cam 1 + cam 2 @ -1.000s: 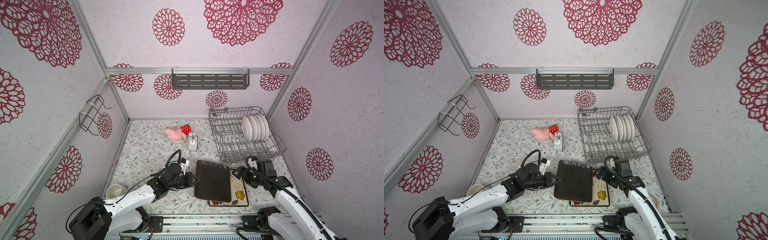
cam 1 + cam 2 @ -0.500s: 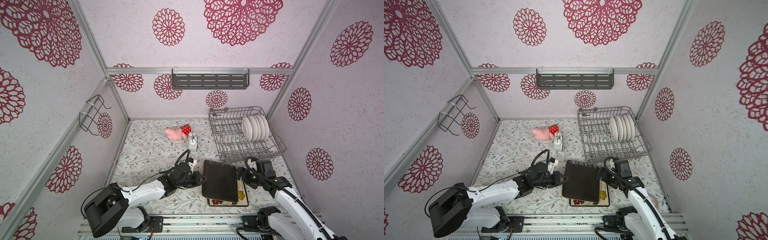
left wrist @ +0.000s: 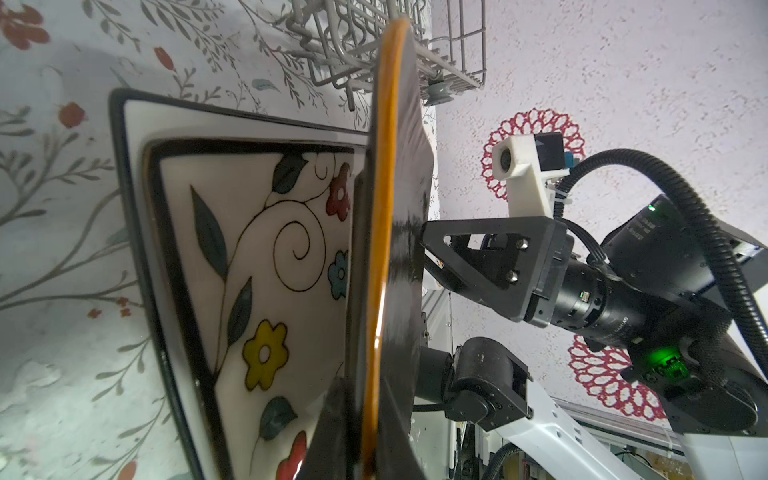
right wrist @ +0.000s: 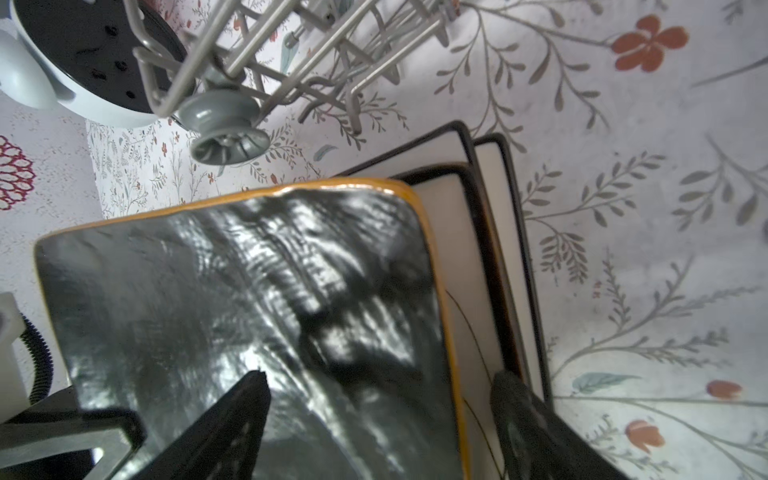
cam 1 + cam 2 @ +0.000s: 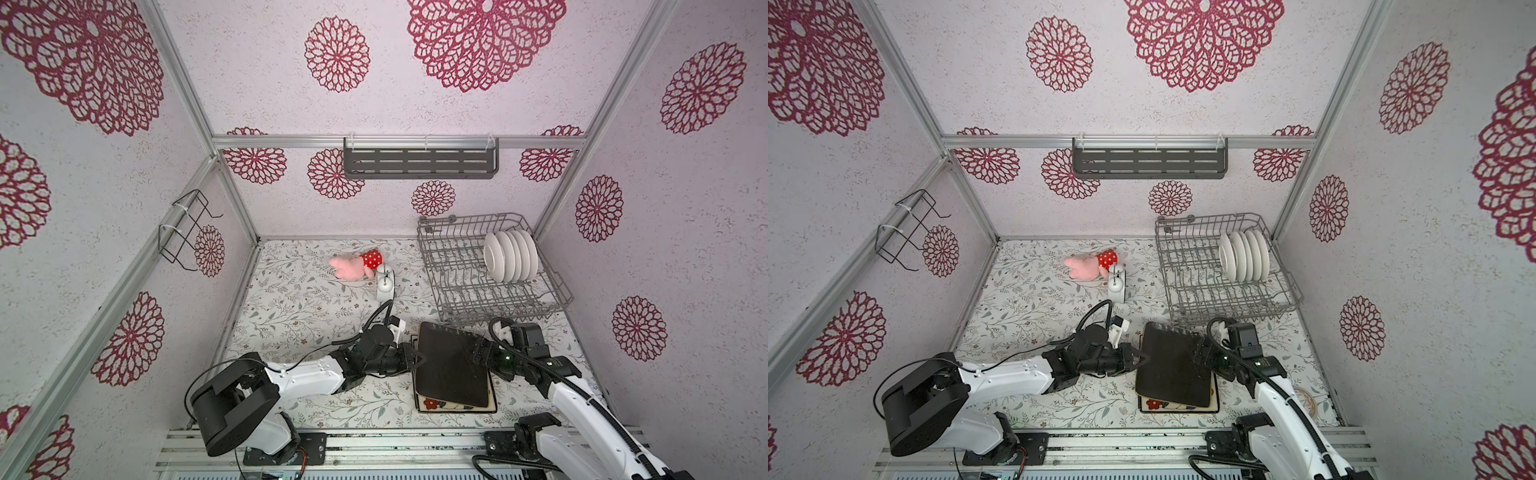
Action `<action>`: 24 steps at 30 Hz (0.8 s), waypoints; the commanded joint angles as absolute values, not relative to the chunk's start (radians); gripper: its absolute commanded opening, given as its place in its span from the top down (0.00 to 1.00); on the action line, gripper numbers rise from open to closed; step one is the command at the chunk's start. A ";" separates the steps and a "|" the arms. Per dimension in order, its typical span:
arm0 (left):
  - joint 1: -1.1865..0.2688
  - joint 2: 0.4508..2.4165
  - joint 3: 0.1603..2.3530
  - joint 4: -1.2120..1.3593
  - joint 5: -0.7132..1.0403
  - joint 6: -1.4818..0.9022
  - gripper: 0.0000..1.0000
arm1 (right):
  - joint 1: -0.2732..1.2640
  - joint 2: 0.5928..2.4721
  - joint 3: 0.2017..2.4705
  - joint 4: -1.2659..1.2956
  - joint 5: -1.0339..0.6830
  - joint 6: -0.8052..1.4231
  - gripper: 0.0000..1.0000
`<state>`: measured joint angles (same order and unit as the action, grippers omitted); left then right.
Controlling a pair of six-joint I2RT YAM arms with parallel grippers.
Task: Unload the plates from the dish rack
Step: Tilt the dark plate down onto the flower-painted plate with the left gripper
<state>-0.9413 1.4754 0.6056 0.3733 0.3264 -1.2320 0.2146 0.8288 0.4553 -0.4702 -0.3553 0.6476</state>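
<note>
A: Where is the dark square plate (image 5: 452,365) at this moment?

B: It is in front of the dish rack (image 5: 490,270), above a stack of plates on the desk (image 5: 299,299). The left claw (image 5: 415,359) is closed on its left edge. In the left wrist view the plate (image 3: 395,249) is tilted over the cream flowered plate (image 3: 266,266), not flat on it.

A: And the right claw (image 5: 478,353)?

B: Its jaws stand wide, one over the dark glossy face and one beside the plate's right rim. In the right wrist view one fingertip (image 4: 249,399) lies over the face. I cannot tell if it really touches.

A: What is under it?

B: The flowered plate, and at least one white black-rimmed plate (image 4: 494,174) below that, as the right wrist view shows.

A: How much of the work is done?

B: I judge more than half. The large and square plates are out of the rack. A row of round white plates (image 5: 1244,255) stands upright at the right side of the rack, near the back. The rest of the rack looks empty.

A: So what is left?

B: To lay the dark plate flat on the stack, then to take out the round ones.
</note>
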 commanded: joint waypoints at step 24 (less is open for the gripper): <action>-0.973 1.531 0.649 0.606 0.341 -1.305 1.00 | 0.210 0.813 0.457 -0.472 -0.322 0.600 0.27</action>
<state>-0.9520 1.5394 0.6071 0.4313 0.3244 -1.2789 0.2138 0.8143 0.4351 -0.4473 -0.3233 0.6174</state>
